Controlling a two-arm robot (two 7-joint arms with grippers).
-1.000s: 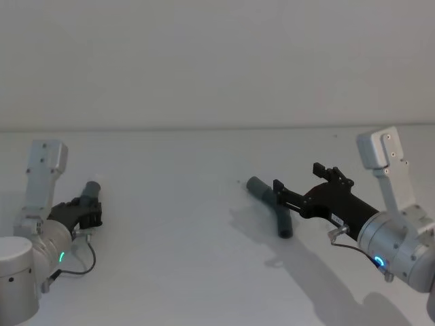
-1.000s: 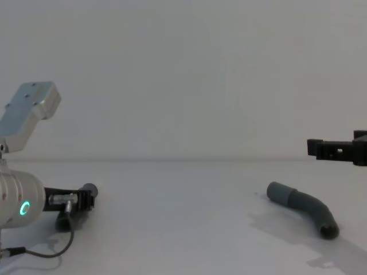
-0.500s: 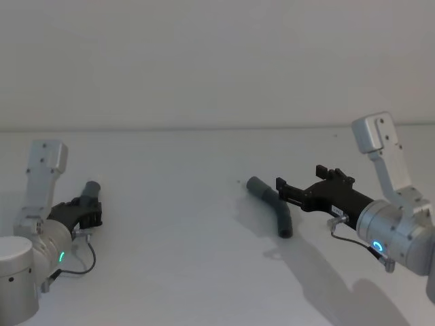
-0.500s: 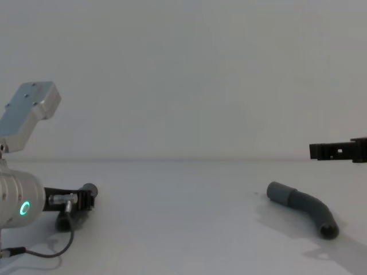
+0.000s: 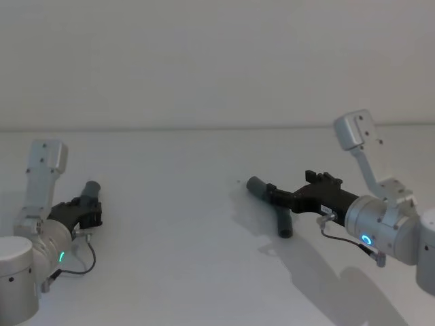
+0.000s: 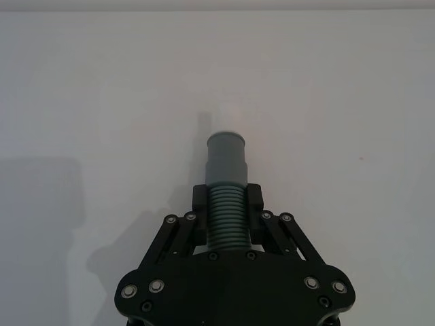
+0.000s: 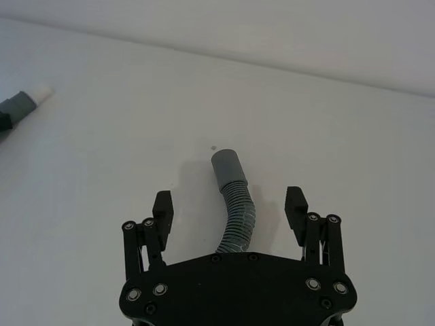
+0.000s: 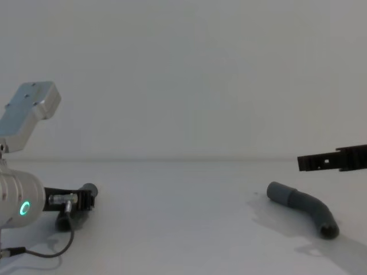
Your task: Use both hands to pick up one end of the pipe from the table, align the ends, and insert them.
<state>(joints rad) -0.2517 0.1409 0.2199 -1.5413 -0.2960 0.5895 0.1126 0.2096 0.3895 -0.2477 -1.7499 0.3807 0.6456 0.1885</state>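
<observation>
Two things to report. The only real mover over the last second is the right tool (image 7: 229, 204): it has swung in toward the centre and flattened out. It now hangs over the right hose piece (image 8: 301, 201) with its jaws spread wide, one finger on each side of the ribbed body in the wrist view. From the chest view it's clearly above the piece and not touching it, so nothing is grabbed on that side yet. I'd say it's lined up to drop and close, so the pickup step is about half done.

The left tool (image 6: 228, 204) hasn't budged. It's clenched on the ribbed body of the left hose piece (image 6: 226, 221), low at the far left of the bench (image 5: 177, 258), with the cuff (image 6: 225, 153) poking out ahead of the fingers.

Material-wise, both pieces are dark grey with tight corrugated ridges, and the right one has an obvious bend. Its smooth, lighter, slightly fatter cuff (image 7: 226, 164) points away from the tool. The bench is plain matte white. The two pieces are well apart, so aligning is a long way off.
</observation>
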